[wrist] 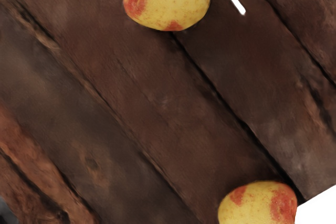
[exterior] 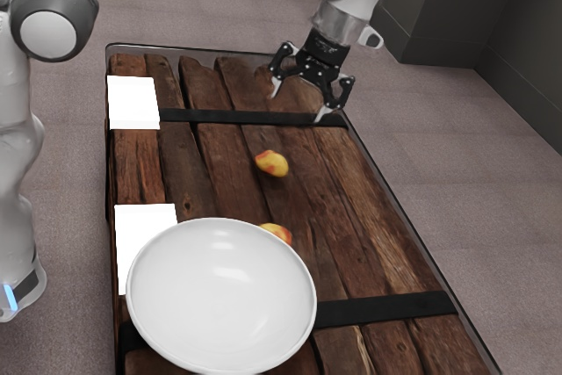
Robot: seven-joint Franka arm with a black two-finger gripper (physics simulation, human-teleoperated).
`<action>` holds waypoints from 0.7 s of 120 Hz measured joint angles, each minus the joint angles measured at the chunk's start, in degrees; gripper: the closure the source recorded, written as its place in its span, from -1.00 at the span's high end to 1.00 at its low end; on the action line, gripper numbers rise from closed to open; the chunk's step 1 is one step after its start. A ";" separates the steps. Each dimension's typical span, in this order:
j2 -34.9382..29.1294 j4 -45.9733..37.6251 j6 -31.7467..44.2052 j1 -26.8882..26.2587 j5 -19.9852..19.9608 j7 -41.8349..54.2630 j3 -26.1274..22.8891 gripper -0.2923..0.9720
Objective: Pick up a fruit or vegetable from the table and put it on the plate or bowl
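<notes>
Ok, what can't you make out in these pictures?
Exterior view: the bowl hides part of the near fruit and of a white pad.
Wrist view: the picture's edges cut off the near fruit, the far fruit and the bowl.
Either view: what kind of fruit these are.

Light: soft, even, moderately bright from overhead, lays pale highlights at 12 o'clock inside the white bowl (exterior: 219, 305), a small faint shadow under the mid-table fruit (exterior: 272, 163), and leaves the wooden table (exterior: 369, 217) matte.
</notes>
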 joint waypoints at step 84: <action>-17.40 -30.89 20.17 23.27 -8.75 -40.99 -8.42 0.54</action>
